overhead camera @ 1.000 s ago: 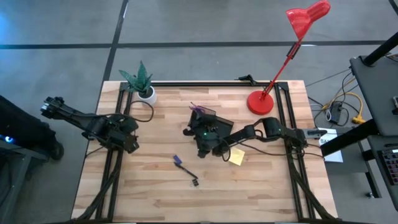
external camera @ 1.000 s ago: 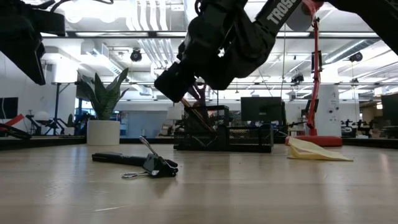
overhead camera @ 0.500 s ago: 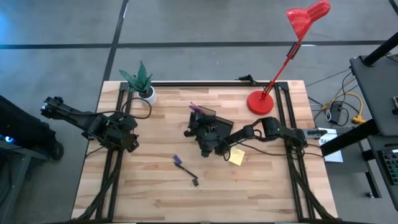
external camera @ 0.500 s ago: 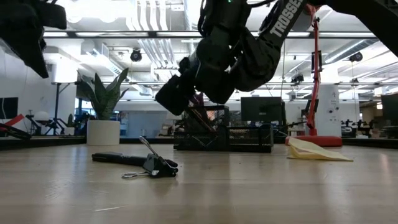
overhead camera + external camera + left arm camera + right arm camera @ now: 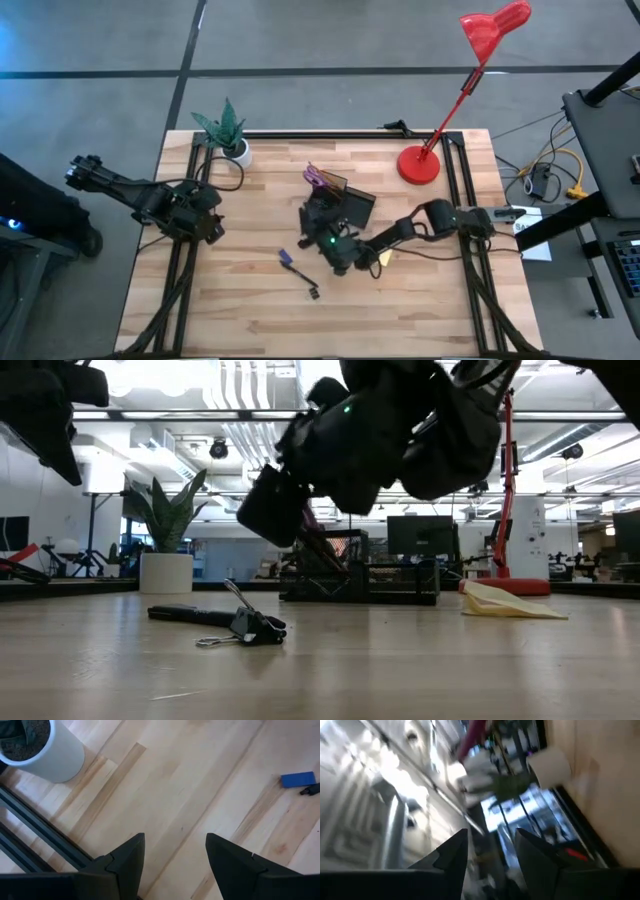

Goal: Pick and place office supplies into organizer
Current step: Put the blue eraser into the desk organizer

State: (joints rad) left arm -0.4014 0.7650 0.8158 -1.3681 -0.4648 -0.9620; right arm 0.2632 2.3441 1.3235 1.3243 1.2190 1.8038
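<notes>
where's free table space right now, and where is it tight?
Free: the near strip of table below the clip; the far stretch between plant pot and lamp base; the patch between the left tool and the organizer. Crowded: mid-table, where the right tool hangs beside the organizer and sticky pad.
</notes>
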